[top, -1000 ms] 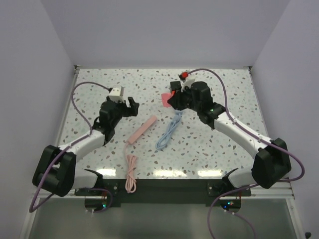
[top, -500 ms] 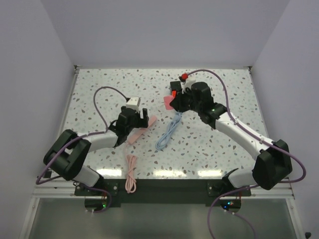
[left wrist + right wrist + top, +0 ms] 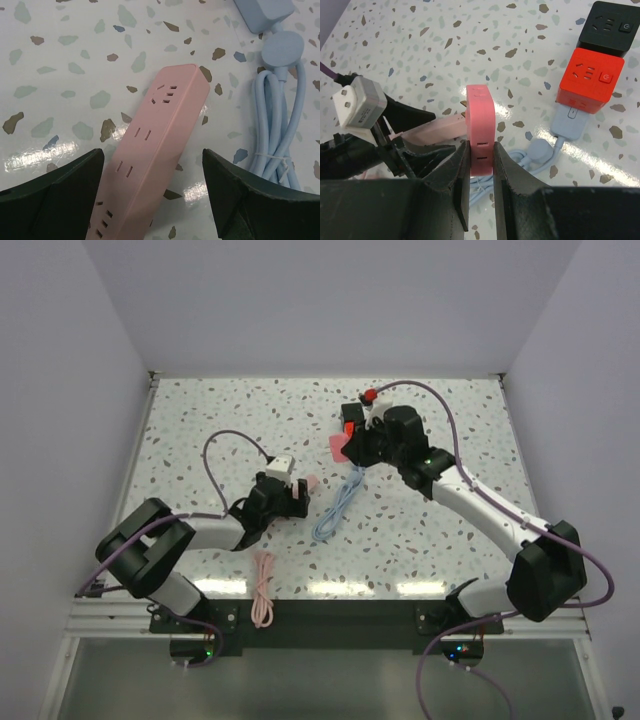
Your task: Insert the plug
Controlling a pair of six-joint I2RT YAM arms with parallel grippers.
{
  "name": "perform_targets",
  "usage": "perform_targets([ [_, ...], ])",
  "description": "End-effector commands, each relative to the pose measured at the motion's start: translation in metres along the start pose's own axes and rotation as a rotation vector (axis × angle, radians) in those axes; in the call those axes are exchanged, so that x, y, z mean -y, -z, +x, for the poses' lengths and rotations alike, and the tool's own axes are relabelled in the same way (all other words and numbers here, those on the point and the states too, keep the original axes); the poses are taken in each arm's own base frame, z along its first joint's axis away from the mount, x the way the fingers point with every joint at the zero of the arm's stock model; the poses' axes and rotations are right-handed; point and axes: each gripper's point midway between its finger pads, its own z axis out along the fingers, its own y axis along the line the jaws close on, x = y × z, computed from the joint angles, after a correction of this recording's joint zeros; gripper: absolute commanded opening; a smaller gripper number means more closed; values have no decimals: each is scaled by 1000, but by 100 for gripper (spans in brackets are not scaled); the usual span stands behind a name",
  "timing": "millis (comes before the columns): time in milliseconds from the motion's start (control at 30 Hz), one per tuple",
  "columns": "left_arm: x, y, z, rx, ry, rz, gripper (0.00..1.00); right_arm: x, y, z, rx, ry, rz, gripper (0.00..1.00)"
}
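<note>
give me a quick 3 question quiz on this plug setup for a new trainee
1. True or false: the left end effector is open, with one finger on each side of the pink power strip.
2. Fill in: the red cube sits right against a ____ cube.
3. What is the right end effector shut on? A red cube, B pink plug, C pink power strip.

Key:
1. True
2. Black: the black cube touches its far side
3. B
</note>
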Motion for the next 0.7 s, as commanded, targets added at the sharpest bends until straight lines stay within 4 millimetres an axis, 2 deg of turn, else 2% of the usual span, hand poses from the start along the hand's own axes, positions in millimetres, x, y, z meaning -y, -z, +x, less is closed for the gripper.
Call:
perform_targets([
  [0,14,13,-42,152,47,60,85,-1,13,-18,66,15,8,0],
  [133,13,18,-46,160,45,58,85,0,17,-17,67,21,11,0],
  [200,3,17,-47,160,30,-3,85,-1,19,-18,73,22,6,0],
  [267,-10,17,-40,136,11,-68,85,-2,22,-19,80,22,1,0],
  [367,-18,18,-33,120,-2,-99,85,-2,25,-21,87,26,5,0],
  [667,-16,14,-5,36,-23,-103,86,-3,32,-24,104,29,4,0],
])
